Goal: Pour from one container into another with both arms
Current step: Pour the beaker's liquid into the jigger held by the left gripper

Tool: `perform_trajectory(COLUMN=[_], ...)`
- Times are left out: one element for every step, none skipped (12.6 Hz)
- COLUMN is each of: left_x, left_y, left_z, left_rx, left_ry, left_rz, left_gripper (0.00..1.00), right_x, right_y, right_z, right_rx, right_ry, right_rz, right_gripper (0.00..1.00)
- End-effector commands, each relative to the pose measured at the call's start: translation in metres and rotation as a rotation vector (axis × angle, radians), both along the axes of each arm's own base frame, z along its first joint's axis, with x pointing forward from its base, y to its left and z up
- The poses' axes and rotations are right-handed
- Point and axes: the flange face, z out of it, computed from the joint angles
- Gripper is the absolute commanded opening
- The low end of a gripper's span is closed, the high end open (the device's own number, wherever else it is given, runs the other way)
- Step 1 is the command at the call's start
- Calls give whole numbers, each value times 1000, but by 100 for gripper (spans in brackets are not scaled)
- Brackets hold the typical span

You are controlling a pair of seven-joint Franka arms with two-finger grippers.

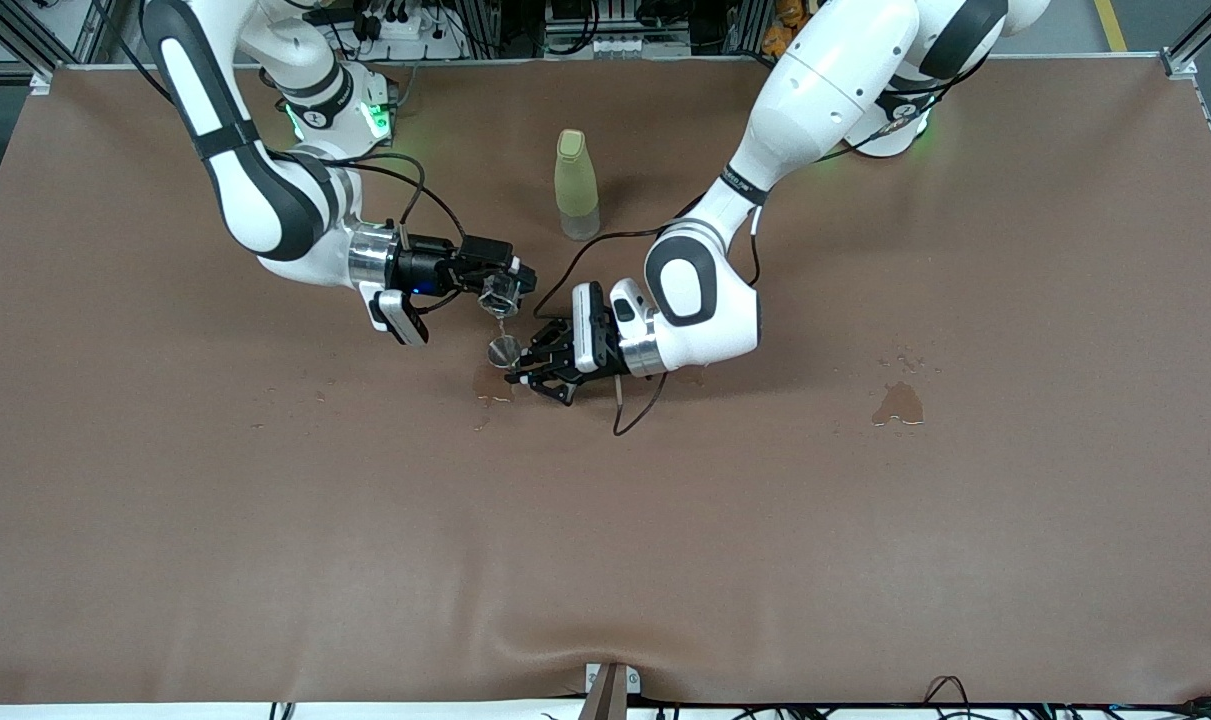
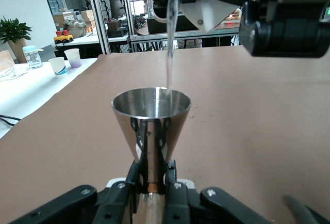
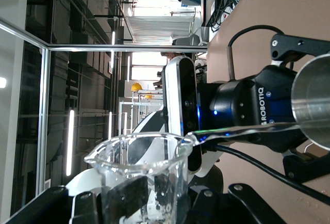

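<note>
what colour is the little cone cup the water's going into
Shiny silver metal cup, mirror-like, held in the left gripper; clearest in the left wrist view.

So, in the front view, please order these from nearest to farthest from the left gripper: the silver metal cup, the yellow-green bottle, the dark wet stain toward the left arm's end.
From the left gripper:
1. Silver metal cup: held in that gripper, under the glass cup that the right gripper tips.
2. Yellow-green bottle: standing farther from the front camera, between the arms.
3. Wet stain: on the table toward the left arm's end.

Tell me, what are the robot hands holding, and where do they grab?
The right gripper holds the glass cup by its base. The left gripper pinches the metal cup at its narrow middle.
</note>
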Motion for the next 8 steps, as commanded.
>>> perform_trajectory(left_x=[-6, -8, -8, -9, -8, -9, -9, -9], left_y=[3, 2, 3, 3, 3, 4, 3, 3], left_z=[10, 9, 10, 10, 10, 10, 10, 11], left_rx=[10, 11, 10, 11, 11, 13, 12, 11], left_ry=[-9, -7, -8, -6, -7, -6, -5, -6], left_rz=[-4, -7, -5, -6, -6, -6, -7, -7], left_gripper=[0, 0, 0, 0, 0, 0, 0, 0], right_x=[-5, -5, -5, -5, -4, -4, -3, -4], right_y=[-2, -2, -2, -2, -2, -1, -1, -1], right_z=[12, 12, 12, 12, 14, 15, 15, 16], right_rx=[20, 25, 29, 32, 36, 41, 45, 55], right_ry=[53, 82, 108, 126, 136, 151, 172, 192], right_rz=[-3, -3, -3, -3, -2, -1, -1, 3], right_gripper=[0, 0, 0, 0, 0, 0, 0, 0])
